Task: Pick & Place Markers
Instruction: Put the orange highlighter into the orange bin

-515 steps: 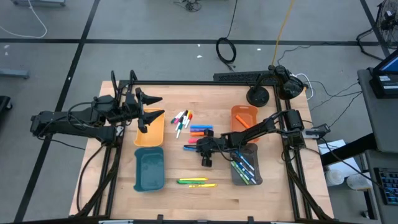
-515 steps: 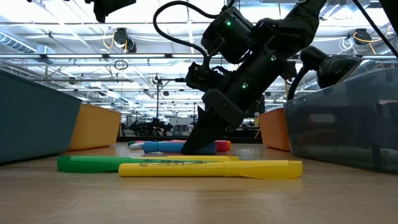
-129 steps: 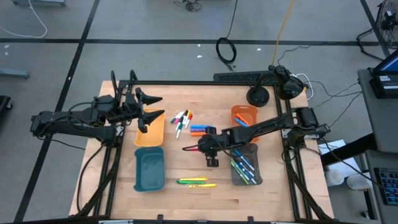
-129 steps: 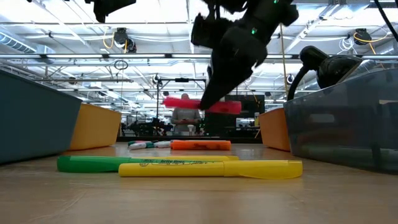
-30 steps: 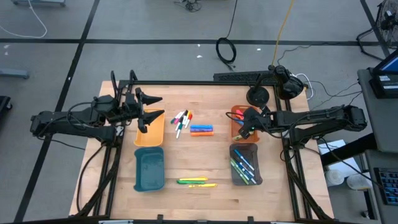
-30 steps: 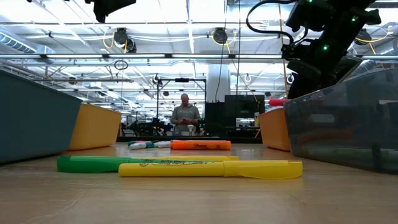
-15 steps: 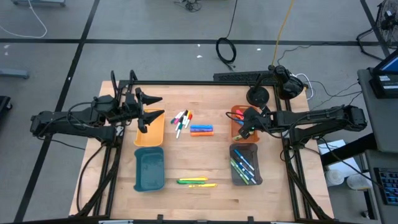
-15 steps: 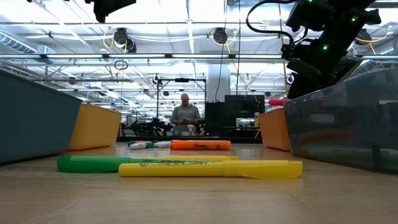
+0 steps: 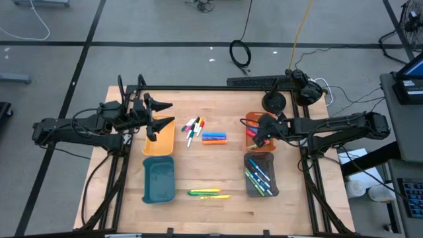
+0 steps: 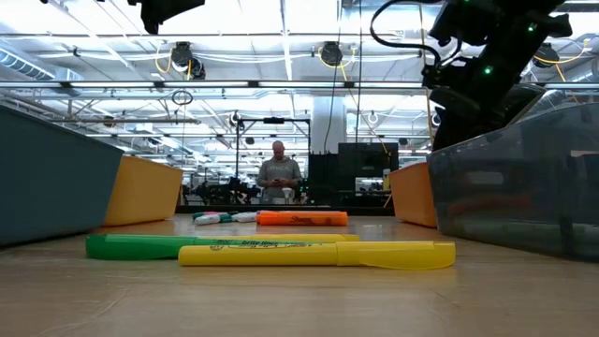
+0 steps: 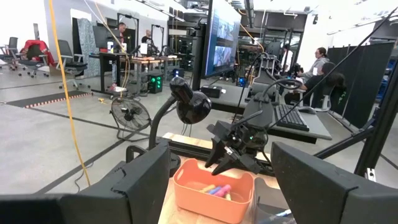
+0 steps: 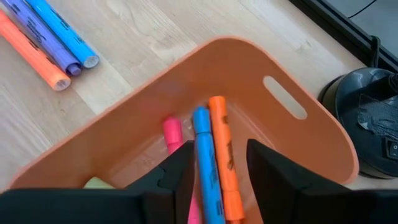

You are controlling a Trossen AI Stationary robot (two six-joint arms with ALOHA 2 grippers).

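Several markers (image 12: 210, 155) lie in the orange tray (image 12: 298, 146) beneath the right hand (image 12: 211, 171), its fingers parted, gripping nothing.

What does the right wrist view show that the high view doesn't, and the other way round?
Only the right wrist view: inside the orange tray, a pink, a blue and an orange highlighter lie side by side, right below the right gripper, whose fingers stand apart.

Only the high view: the left gripper open over the yellow tray, the teal tray, the grey tray with pens, and the green and yellow markers.

Both: the orange tray and the loose highlighters beside it.
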